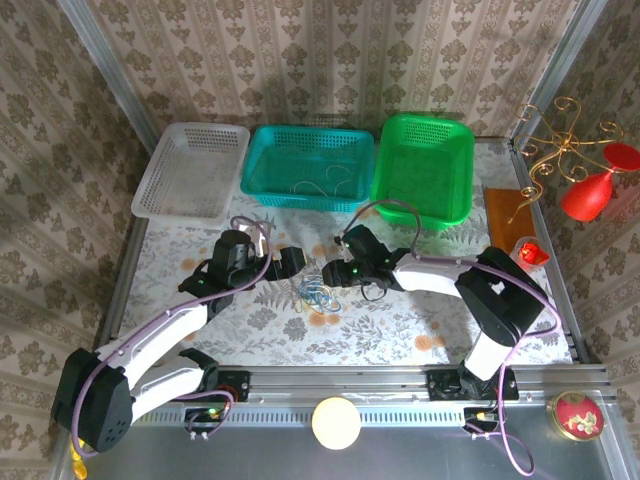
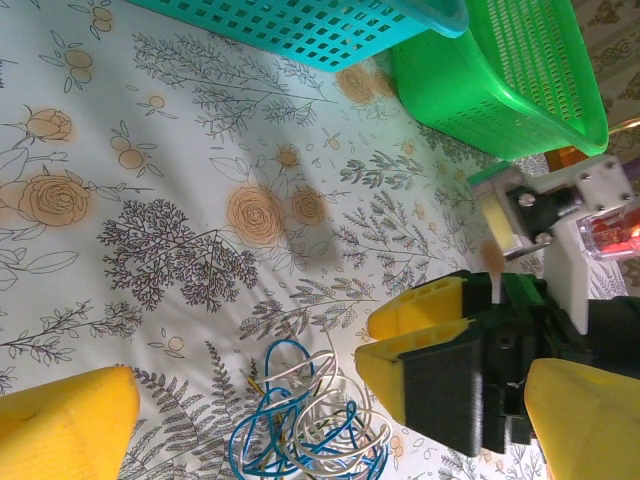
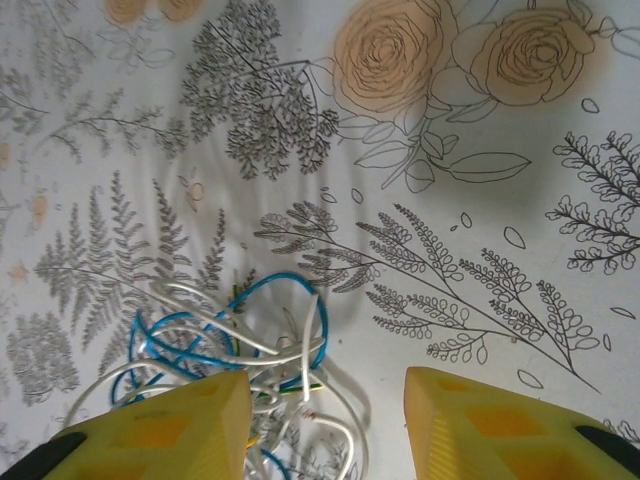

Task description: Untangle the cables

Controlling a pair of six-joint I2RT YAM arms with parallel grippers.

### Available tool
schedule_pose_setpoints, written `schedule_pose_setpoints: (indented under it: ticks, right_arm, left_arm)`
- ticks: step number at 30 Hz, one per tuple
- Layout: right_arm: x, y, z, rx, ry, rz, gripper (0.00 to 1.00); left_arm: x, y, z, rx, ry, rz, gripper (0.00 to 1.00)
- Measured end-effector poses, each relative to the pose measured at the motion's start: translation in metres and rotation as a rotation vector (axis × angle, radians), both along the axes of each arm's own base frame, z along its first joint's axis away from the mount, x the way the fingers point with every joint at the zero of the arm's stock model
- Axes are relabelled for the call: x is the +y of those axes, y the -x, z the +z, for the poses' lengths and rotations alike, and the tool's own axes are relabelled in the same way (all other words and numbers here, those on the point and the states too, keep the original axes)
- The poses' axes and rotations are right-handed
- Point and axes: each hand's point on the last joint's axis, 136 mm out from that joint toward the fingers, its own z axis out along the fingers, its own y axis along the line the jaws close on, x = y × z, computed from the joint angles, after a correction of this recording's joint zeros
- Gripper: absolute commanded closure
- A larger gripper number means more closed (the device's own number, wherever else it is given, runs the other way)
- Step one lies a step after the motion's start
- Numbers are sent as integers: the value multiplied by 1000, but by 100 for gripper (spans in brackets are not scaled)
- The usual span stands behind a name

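The cables [image 1: 315,293] form a small clump of thin blue, white and yellowish wires on the floral tablecloth, between the two grippers. My left gripper [image 1: 292,263] hovers just left of the clump. In its wrist view the left gripper [image 2: 330,400] is open wide, with the cables [image 2: 310,430] between its yellow fingers [image 2: 65,425] and touching neither. My right gripper [image 1: 331,268] is just right of the clump; it also shows as the right gripper [image 2: 366,336] beside the wires. In its own view the right gripper [image 3: 325,425] is open, its left finger [image 3: 165,430] over the cables [image 3: 235,335].
Along the back stand a white basket [image 1: 190,170], a teal basket [image 1: 268,150] with a few loose wires in it, and a green basket [image 1: 425,165]. A brown board [image 1: 505,212] and red ornaments [image 1: 590,190] lie at the right edge. The metal rail [image 1: 340,382] runs along the front.
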Motion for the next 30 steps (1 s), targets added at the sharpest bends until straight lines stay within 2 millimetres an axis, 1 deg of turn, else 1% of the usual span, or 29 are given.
schedule_pose_setpoints:
  ticks: [2, 5, 9, 11, 13, 16, 21, 24, 26, 30]
  right_arm:
    - [1, -1, -7, 5, 19, 6, 59]
    - [1, 0, -16, 13, 47, 12, 70]
    - [-3, -1, -19, 2, 73, 13, 93]
    - [-3, -3, -17, -3, 83, 15, 100]
    - [-2, -6, -12, -11, 86, 15, 100]
    - [1, -10, 5, -36, 78, 25, 100]
    - [10, -19, 56, -117, 19, 32, 100]
    - [14, -23, 82, -160, -23, 33, 100]
    - [17, -24, 94, -175, -45, 37, 100]
    - [24, -26, 110, -185, -88, 41, 100]
  left_arm:
    - [0, 0, 0, 0, 0, 0, 0]
    - [0, 0, 0, 0, 0, 0, 0]
    - [0, 0, 0, 0, 0, 0, 0]
    - [0, 0, 0, -1, -1, 0, 0]
    - [0, 0, 0, -4, -3, -3, 0]
    - [0, 0, 0, -9, -7, -11, 0]
    - [-1, 1, 1, -22, -14, -23, 0]
    - [-2, 2, 2, -35, -13, -40, 0]
    - [-5, 3, 2, -52, -9, -60, 0]
    - [-14, 9, -1, -96, -13, -122, 0]
